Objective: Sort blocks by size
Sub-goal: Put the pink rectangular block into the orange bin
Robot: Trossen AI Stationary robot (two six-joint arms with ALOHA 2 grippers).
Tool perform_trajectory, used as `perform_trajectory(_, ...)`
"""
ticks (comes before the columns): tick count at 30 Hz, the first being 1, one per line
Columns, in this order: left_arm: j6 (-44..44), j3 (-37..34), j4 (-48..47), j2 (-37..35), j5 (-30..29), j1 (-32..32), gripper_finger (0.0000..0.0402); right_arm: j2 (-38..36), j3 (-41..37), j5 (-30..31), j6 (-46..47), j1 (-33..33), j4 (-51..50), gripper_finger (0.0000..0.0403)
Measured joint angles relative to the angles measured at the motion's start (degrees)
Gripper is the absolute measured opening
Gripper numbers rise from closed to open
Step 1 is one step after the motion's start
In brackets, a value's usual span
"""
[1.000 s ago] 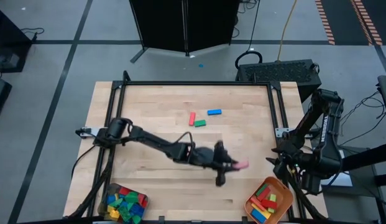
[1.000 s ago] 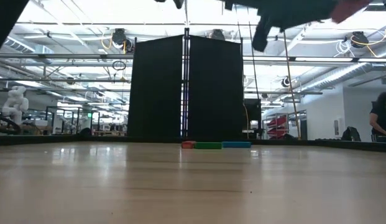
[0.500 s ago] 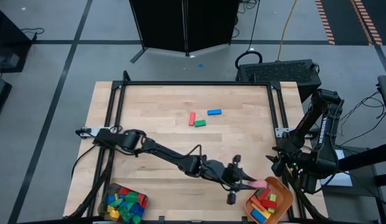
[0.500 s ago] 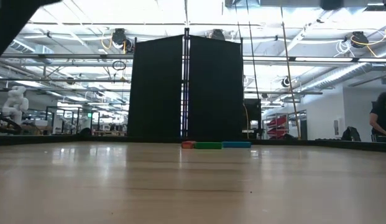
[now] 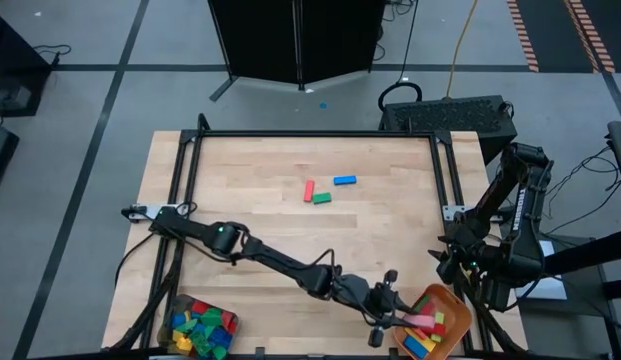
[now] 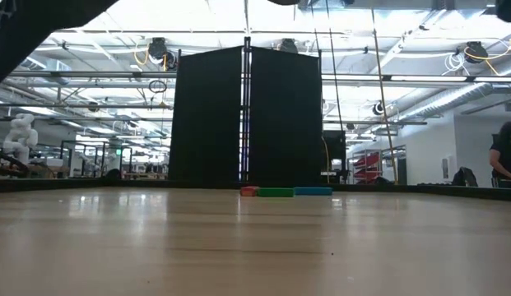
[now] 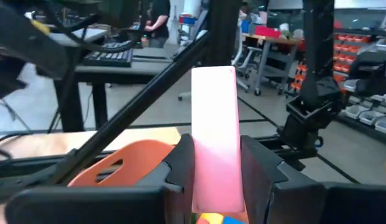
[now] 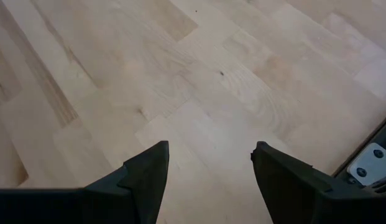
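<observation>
While the left gripper [image 5: 398, 318] is clamping a long pink plastic brick [image 7: 215, 137] between its two dark fingers [image 7: 180, 163], the arm is reaching far across the pale wooden table [image 5: 250, 210] so that the brick is projecting over the near rim of the orange plastic tray [image 5: 460, 318] at the table's front right corner. That tray is already holding long bricks in red, yellow, blue and green [image 5: 430, 330], so my reading is that this is the long-piece bin and the release is the step in hand. To do it well, the gripper wants to be carrying the brick fully inside the rim and lowering it close over the pile before parting its fingers, since a long piece let go across the edge could be tipping back onto the wood. The right gripper [image 8: 208, 177] is waiting with its fingers apart over bare table at the right edge, just beside the tray. Farther off, a red, a green and a blue brick [image 5: 325, 189] are lying near the table's middle, and a grey container of short mixed bricks [image 5: 200, 326] is sitting at the front left corner.
</observation>
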Motion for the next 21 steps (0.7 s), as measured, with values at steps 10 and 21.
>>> perform_trajectory(10,-0.35,0.73,4.17,3.44,2.49,-0.08,0.0081,0.00,0.00,0.06,-0.43,0.00,-0.02,0.0224)
perform_trajectory(21,-1.95,0.73,4.34,3.86,6.05,-0.37,0.0081,0.02,0.02,0.11,-0.66,0.00,0.00,0.0224)
